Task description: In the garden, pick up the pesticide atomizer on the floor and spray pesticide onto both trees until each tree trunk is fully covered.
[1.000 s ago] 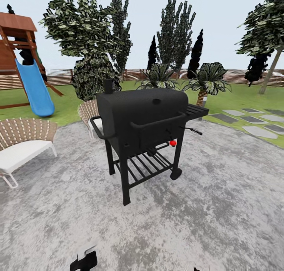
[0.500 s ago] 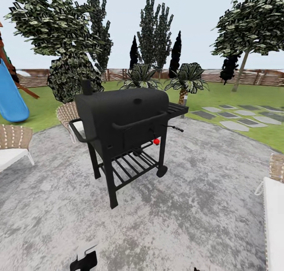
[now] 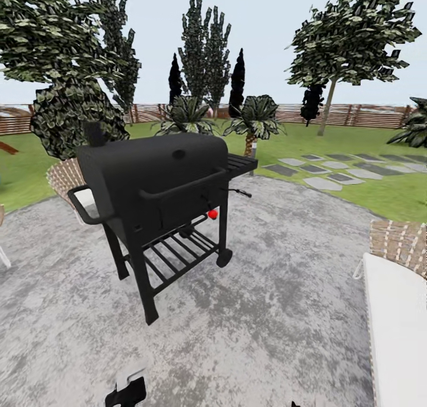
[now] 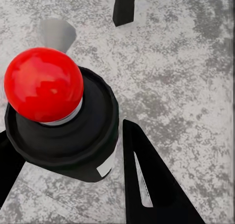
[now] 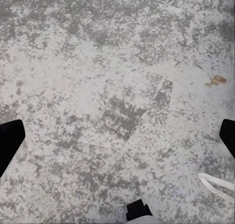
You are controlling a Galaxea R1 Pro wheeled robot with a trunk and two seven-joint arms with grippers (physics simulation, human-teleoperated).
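- Atomizer: it is in the left set of jaws.
- Right tree [image 3: 350,33]: upper right of the head view, bare trunk [image 3: 325,107] rising from the lawn [image 3: 356,143], fence [image 3: 367,116] just behind. No white specks can be made out on the bark at this range.
- Left tree [image 3: 35,36]: upper left of the frame; a bush [image 3: 71,116] hides its trunk.
- Grill [image 3: 157,184]: centre-left, standing on the patio [image 3: 267,312] between robot and lawn. Stepping stones [image 3: 332,171] run right of centre; a lounger [image 3: 394,318] sits at the lower right edge.
- Left gripper [image 4: 63,131]: jaws apart, gripping the atomizer. A red knob on a black cap [image 4: 44,84] sits between them.
- Right gripper [image 5: 117,136]: jaws wide apart over bare patio, empty.
- Step in hand, as judged: travel to the trees; pickup done, spraying not begun.
- Next move calls for: passing the grill, carrying the sprayer to a tree, then spraying its trunk.
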